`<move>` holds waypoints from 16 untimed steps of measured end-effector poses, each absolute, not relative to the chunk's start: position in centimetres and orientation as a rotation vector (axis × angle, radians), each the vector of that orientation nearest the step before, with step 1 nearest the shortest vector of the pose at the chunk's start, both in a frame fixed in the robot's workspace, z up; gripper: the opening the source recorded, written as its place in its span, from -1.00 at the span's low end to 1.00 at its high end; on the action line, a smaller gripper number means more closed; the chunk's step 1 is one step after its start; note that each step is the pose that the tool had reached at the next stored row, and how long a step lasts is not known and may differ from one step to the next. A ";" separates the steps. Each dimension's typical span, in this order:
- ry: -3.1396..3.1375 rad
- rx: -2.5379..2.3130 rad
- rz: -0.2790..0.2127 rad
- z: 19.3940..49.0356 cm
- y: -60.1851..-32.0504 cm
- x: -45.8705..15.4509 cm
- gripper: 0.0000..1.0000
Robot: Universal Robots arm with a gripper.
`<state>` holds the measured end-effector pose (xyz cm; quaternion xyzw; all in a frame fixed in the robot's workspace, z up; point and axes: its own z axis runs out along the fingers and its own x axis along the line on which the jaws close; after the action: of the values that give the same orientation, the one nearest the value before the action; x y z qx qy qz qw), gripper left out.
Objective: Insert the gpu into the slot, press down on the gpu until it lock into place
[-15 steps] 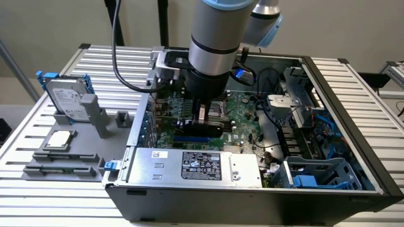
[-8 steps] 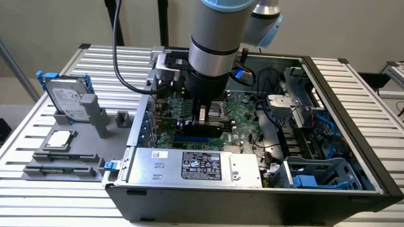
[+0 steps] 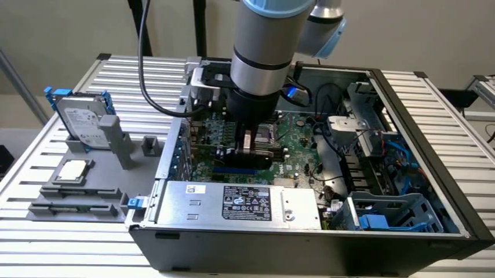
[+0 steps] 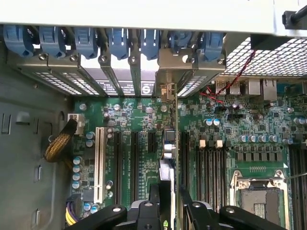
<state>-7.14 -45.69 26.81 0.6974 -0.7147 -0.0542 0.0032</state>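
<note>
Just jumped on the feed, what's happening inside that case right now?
The arm's gripper reaches down into the open computer case and is shut on the gpu, holding it on edge over the motherboard. The card's lower edge is right at the blue slot. Whether it is fully seated and locked cannot be told.

Soft, even light makes the worktop (image 3: 452, 110) look bright. Inside the computer case (image 3: 309, 249) it is darker, with shade around the pincer (image 3: 249, 149). In the wrist view the case rim (image 4: 144, 12) glares white.
</note>
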 end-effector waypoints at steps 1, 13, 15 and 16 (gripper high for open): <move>-2.241 2.186 -0.170 26.8 -45.7 -7.2 -0.47; -2.242 2.185 -0.170 26.3 -45.6 -7.2 -0.47; -2.242 2.185 -0.169 26.2 -45.6 -7.2 -0.47; -2.242 2.185 -0.169 26.1 -45.6 -7.2 -0.47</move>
<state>-7.18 -45.63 26.13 0.6970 -0.7150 -0.0540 0.0033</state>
